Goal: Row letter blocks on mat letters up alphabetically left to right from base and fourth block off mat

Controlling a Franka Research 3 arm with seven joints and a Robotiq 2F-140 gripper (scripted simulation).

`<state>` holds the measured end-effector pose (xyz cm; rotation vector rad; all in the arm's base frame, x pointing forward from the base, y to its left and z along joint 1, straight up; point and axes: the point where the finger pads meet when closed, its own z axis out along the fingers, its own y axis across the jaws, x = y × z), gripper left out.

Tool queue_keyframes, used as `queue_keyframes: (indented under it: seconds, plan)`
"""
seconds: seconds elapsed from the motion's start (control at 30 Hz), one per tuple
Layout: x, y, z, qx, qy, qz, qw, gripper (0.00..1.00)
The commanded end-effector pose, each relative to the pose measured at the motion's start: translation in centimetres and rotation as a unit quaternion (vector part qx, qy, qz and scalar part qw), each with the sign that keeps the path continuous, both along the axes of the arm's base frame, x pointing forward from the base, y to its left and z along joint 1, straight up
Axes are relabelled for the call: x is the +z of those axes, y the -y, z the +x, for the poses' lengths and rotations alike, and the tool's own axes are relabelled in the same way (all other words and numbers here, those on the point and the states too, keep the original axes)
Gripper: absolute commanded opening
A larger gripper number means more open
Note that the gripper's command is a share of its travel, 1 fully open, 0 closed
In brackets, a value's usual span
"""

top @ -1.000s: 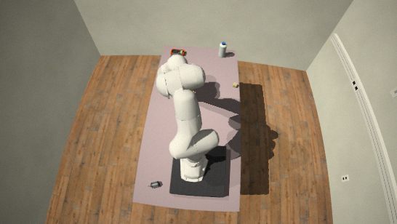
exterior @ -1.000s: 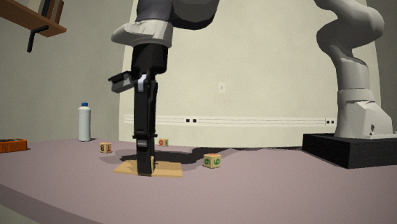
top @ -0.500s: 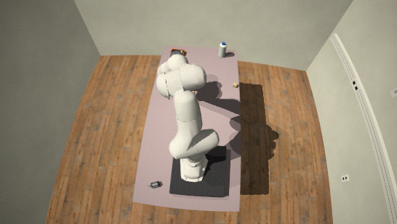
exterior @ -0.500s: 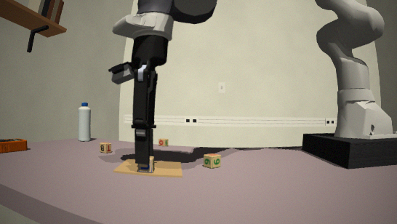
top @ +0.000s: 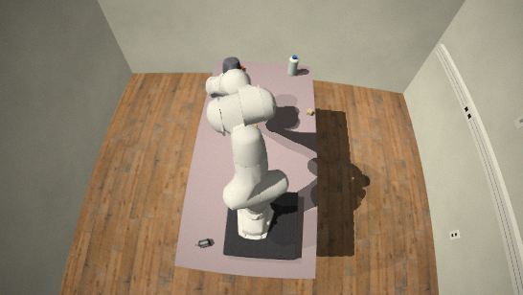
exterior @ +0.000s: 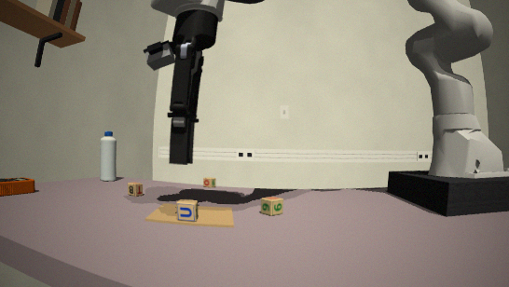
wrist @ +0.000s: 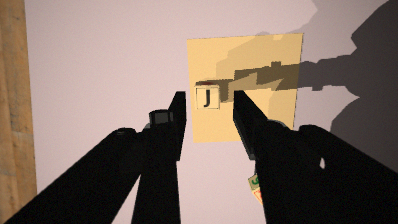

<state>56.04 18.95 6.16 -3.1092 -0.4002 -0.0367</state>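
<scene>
A wooden block (wrist: pixel 208 97) with a black J on top stands on the tan mat (wrist: pixel 245 85), near its left edge in the wrist view. In the exterior view the same block (exterior: pixel 187 210) shows a blue U on its side and sits on the mat (exterior: pixel 191 223). My gripper (exterior: pixel 181 160) hangs well above it, fingers apart and empty; in the wrist view the gripper (wrist: pixel 207 102) frames the block from above. Off the mat lie a block marked with a green 6 or 9 (exterior: pixel 271 205), a block with dark marks (exterior: pixel 135 188) and a farther block (exterior: pixel 210 182).
A white bottle with a blue cap (exterior: pixel 108 157) stands at the far left of the table. An orange tray (exterior: pixel 16 185) lies at the left edge. The robot base (exterior: pixel 447 191) is on the right. A small dark object (top: pixel 204 243) lies near the base.
</scene>
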Motion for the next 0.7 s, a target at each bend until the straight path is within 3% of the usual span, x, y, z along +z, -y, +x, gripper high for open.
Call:
queue_keyframes:
  seconds: [0.0, 0.13, 0.17, 0.67]
  plan:
    - [0.2, 0.22, -0.71, -0.003, -0.011, -0.005, 1.0, 0.35]
    - [0.4, 0.22, -0.71, -0.003, -0.011, -0.005, 1.0, 0.35]
    - [0.4, 0.22, -0.71, -0.003, -0.011, -0.005, 1.0, 1.0]
    - [0.4, 0.22, -0.71, -0.003, -0.011, -0.005, 1.0, 1.0]
